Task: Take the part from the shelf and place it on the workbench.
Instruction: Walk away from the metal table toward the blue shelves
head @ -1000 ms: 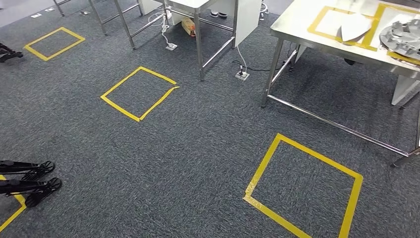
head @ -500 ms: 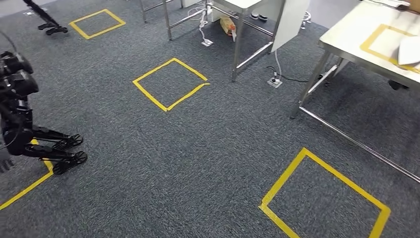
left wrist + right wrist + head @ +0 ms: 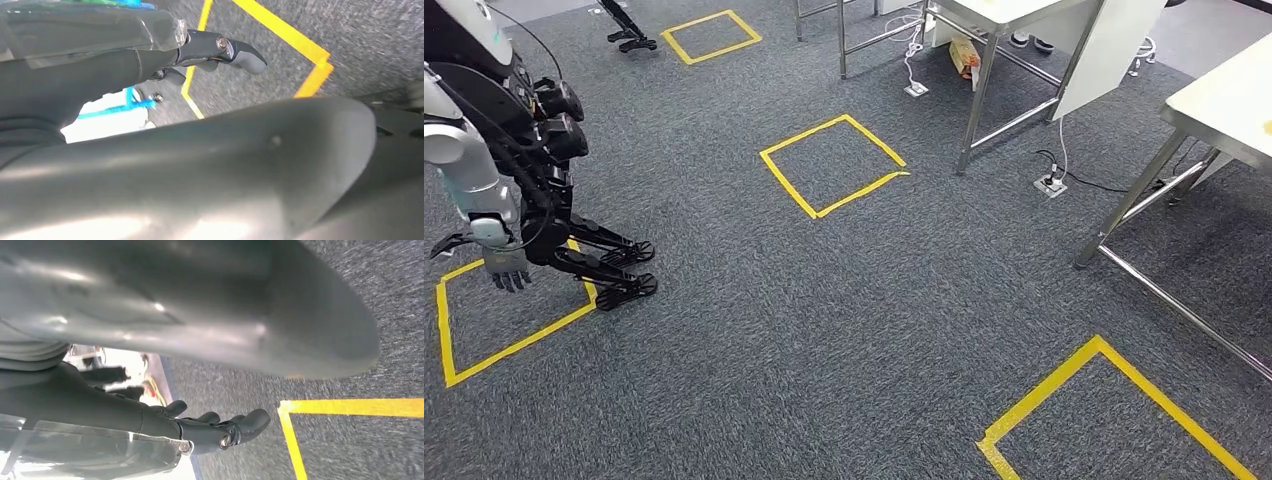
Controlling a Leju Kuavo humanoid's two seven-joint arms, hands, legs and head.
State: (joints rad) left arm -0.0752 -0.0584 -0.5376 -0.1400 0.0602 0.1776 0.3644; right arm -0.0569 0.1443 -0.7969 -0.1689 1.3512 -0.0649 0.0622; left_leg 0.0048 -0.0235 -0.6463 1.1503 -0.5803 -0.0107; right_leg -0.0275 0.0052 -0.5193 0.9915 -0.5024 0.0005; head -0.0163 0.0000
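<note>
Now both hands (image 3: 220, 50) (image 3: 220, 432) empty, over carpet (image 3: 824, 320)

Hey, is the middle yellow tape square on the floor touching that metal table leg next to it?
Apart. The head view shows a strip of bare carpet between the yellow tape square and the table leg.

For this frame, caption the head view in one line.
Another robot stands by a taped floor square; steel tables stand behind on grey carpet.

Even, bright overhead light; head view sharp, wrist views blurred up close with overexposed white patches.
</note>
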